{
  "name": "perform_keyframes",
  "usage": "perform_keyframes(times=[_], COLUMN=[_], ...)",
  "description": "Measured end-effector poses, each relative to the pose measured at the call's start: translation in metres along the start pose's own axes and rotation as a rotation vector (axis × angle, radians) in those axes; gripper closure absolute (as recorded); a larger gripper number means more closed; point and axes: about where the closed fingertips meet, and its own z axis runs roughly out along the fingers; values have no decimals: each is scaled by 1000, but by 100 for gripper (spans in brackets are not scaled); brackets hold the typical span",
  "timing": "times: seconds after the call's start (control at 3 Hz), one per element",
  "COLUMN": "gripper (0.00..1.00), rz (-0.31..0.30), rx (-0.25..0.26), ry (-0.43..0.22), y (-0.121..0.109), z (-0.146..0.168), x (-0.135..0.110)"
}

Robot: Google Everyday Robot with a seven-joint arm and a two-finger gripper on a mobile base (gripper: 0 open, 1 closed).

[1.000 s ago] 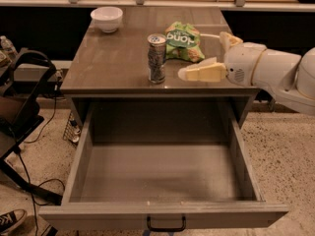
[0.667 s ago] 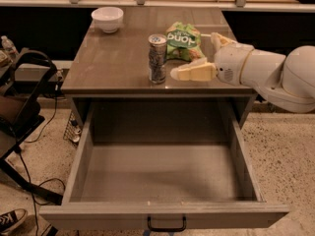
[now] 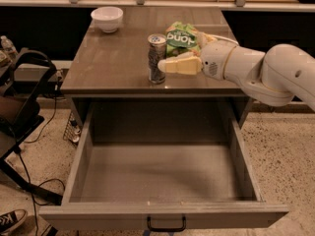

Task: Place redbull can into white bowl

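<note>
The redbull can [image 3: 156,58] stands upright near the front middle of the grey table top [image 3: 118,68]. The white bowl [image 3: 107,18] sits at the far left corner of the table, apart from the can. My gripper [image 3: 173,58] comes in from the right at can height. It looks open and empty. Its near cream finger [image 3: 179,65] lies level, with its tip right at the can's right side. The other finger shows only partly, behind the first and near the green bag.
A green snack bag [image 3: 181,37] lies just behind and to the right of the can, next to my gripper. Below the table top a wide empty drawer [image 3: 162,173] is pulled fully out. A dark chair and cables [image 3: 22,107] stand at the left.
My gripper has moved left along the table toward the can, and its near fingertip now reaches the can's side. The can, bowl and bag have not moved.
</note>
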Motion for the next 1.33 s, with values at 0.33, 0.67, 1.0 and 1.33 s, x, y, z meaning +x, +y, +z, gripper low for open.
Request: perform_keyframes(times=[0.33, 0.67, 1.0, 1.33], gripper=[0, 0, 0, 25], rz=[24, 30, 29, 11], rx=[-39, -78, -114, -142], ry=[-21, -32, -35, -43], y=[10, 22, 33, 43], z=[19, 35, 51, 72], x=[-1, 0, -1, 0])
